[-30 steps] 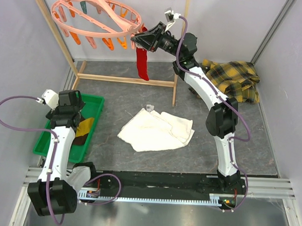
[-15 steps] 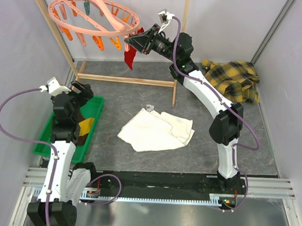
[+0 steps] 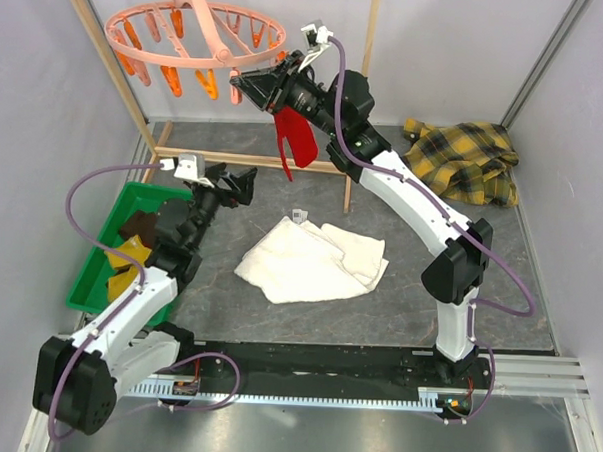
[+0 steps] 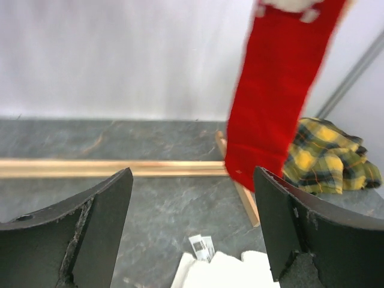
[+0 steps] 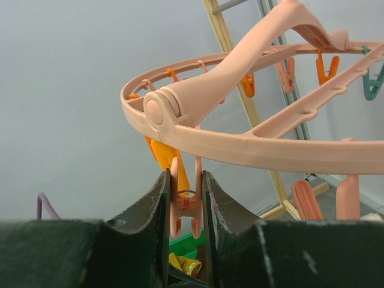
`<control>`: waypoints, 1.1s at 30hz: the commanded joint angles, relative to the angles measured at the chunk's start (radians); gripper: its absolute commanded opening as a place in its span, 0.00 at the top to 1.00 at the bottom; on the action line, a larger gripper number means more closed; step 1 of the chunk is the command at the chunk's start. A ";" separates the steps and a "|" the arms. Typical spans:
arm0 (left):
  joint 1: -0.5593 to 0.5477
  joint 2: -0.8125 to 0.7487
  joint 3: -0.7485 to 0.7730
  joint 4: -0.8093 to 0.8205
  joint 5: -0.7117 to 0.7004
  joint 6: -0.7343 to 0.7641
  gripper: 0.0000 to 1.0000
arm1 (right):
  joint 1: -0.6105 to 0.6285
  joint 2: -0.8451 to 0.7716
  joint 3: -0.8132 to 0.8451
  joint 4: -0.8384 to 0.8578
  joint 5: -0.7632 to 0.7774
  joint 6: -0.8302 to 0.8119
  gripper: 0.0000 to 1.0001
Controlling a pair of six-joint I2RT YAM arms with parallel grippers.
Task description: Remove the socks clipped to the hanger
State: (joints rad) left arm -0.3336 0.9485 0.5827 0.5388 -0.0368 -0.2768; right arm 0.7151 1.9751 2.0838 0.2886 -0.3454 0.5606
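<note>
- At the far left, a dark brown sock (image 3: pixel 141 224) and a mustard sock (image 3: pixel 130 254) are lying in the green bin (image 3: pixel 83 295).
- The left gripper (image 3: pixel 237 182) is hovering over the floor, spread wide and holding nothing.
- The hanger (image 5: pixel 240 144) is hanging from the wooden rack (image 3: pixel 249 161).
- The right gripper (image 5: pixel 185 180) is pinching a pink clip (image 5: pixel 183 207) under the ring.
- A red sock (image 3: pixel 297 138) is dangling just below that gripper.
- A white towel (image 3: pixel 315 257) is lying crumpled; a plaid shirt (image 3: pixel 465 158) is sitting at the right.
</note>
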 commanded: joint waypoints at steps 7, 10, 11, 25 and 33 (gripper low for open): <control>-0.059 0.171 -0.021 0.449 0.132 0.197 0.12 | 0.052 -0.033 0.044 -0.029 0.095 -0.018 0.77; -0.067 0.208 0.012 0.443 0.085 0.229 0.12 | 0.060 -0.027 0.054 -0.029 0.112 -0.014 0.77; -0.068 0.237 0.023 0.437 0.065 0.234 0.12 | 0.061 -0.024 0.058 -0.029 0.112 -0.013 0.78; -0.068 0.427 0.164 0.449 -0.033 0.317 0.51 | 0.067 -0.041 0.036 -0.032 0.109 -0.011 0.77; -0.068 0.423 0.140 0.431 0.104 0.251 0.98 | 0.066 -0.038 0.024 -0.032 0.109 -0.008 0.74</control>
State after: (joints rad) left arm -0.3996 1.3808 0.7170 0.9306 0.0029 -0.0032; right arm 0.7731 1.9751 2.1086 0.2413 -0.2333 0.5533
